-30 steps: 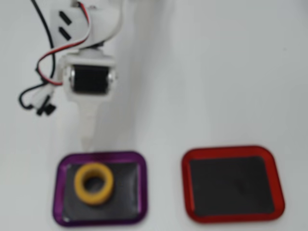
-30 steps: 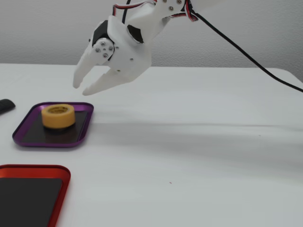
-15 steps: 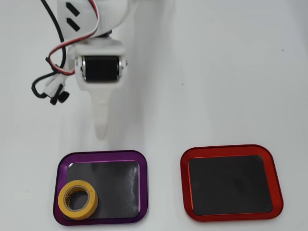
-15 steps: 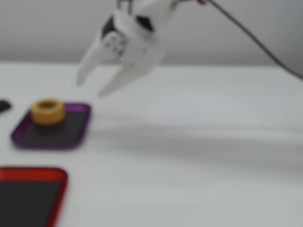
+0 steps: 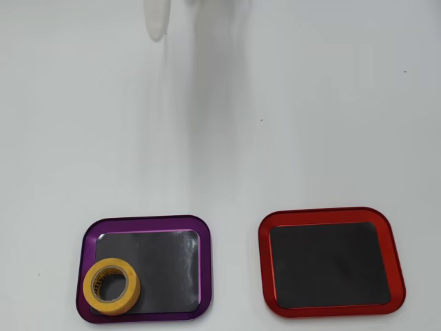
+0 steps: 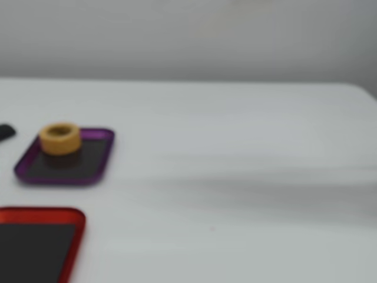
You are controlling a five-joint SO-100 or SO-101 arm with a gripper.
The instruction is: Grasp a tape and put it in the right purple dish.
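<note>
- The tape [image 5: 111,285] lies flat, hole up, inside the purple dish [image 5: 204,262] in the overhead view; it sits in the dish's near-left corner, its outer edge overlapping the inner side of the purple rim there.
- The printed cardboard core of the roll shows as a dark-marked ring inside the yellow band in the overhead view; the print is too small to read.
- In the fixed view the tape [image 6: 59,138] rests at the far-left corner of the purple dish [image 6: 97,160], and the whole picture is soft and blurred.
- The dark grey-black centre of the purple dish is bare to the right of the roll in the overhead view.
- The red dish [image 5: 263,262] stands to the right of the purple one in the overhead view, well apart from it, its dark centre bare.
- In the fixed view the red dish [image 6: 75,236] lies nearer the camera than the purple one, cut off by the left and lower edges.
- Both dishes rest on a white table [image 5: 289,124]; in the fixed view the table [image 6: 235,147] runs to the right, bare.
- A small dark object [image 6: 6,132] shows at the left edge of the fixed view, just left of the purple dish; what it is cannot be told.
- A pale blurred oval shape [image 5: 156,19] shows at the top edge of the overhead view, with faint grey streaks below it; it is one of the gripper's fingers.
- Little of the gripper shows, so how the jaws stand cannot be told.
</note>
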